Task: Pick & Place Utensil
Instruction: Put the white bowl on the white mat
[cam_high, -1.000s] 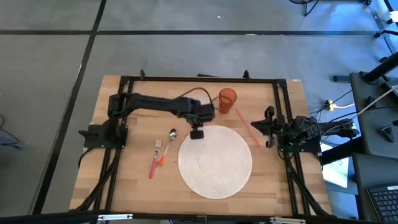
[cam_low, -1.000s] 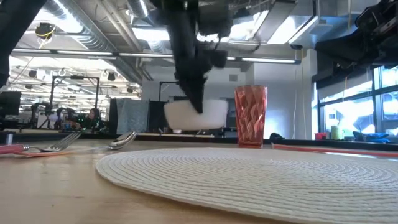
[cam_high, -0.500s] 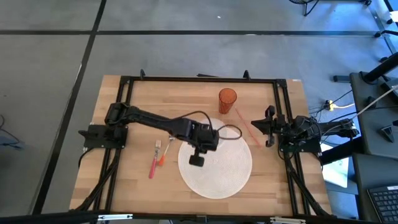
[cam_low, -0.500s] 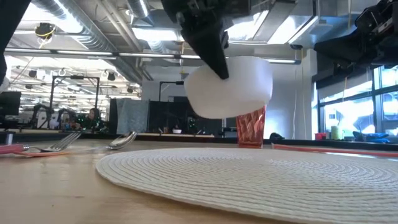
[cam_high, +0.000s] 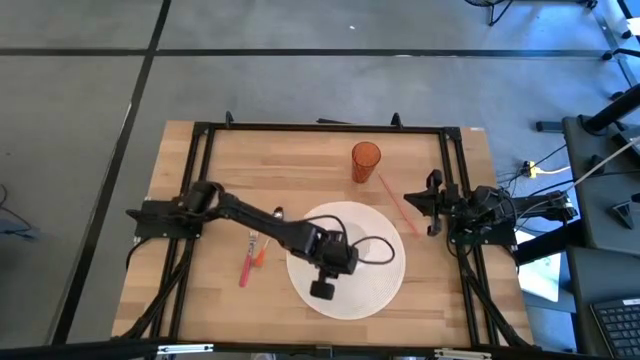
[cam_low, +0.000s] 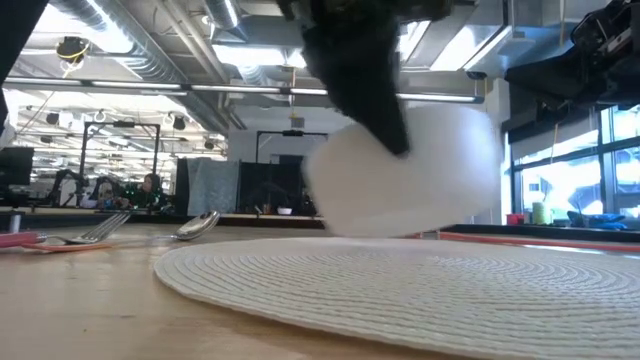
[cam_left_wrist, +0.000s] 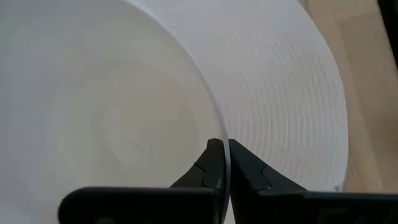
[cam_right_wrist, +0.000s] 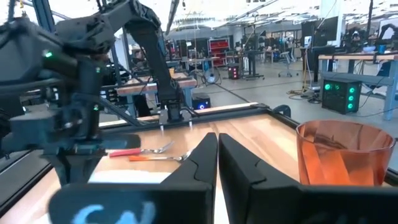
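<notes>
My left gripper (cam_high: 322, 289) is over the round white woven placemat (cam_high: 372, 290) and is shut on a white bowl (cam_low: 420, 170), which fills much of the left wrist view (cam_left_wrist: 106, 106). In the low view the bowl's underside is just above the mat; whether they touch I cannot tell. A fork (cam_high: 255, 238) and a spoon (cam_high: 278, 213) with orange and red handles lie on the wood left of the mat. My right gripper (cam_high: 410, 203) waits, shut, at the table's right side, also in its wrist view (cam_right_wrist: 216, 140). My left gripper holds the bowl by its rim (cam_left_wrist: 222, 134), pinched between the two fingers, one finger (cam_left_wrist: 205, 165) inside the bowl and one (cam_left_wrist: 245, 165) outside. The fingers come from above, slanting down (cam_low: 365, 90). The bowl hangs below them, tilted, over the placemat.
An orange faceted cup (cam_high: 366, 160) stands beyond the mat near the far edge. A thin red stick (cam_high: 398, 207) lies on the wood between the mat and my right gripper. Black frame rails (cam_high: 320, 127) border the table. Bare wood shows to the left and near sides.
My left gripper has carried the bowl from beside the orange cup toward the table's near edge, over the placemat to its middle. In the low view the bowl has grown larger and now covers the cup, and it sits lower over the mat.
</notes>
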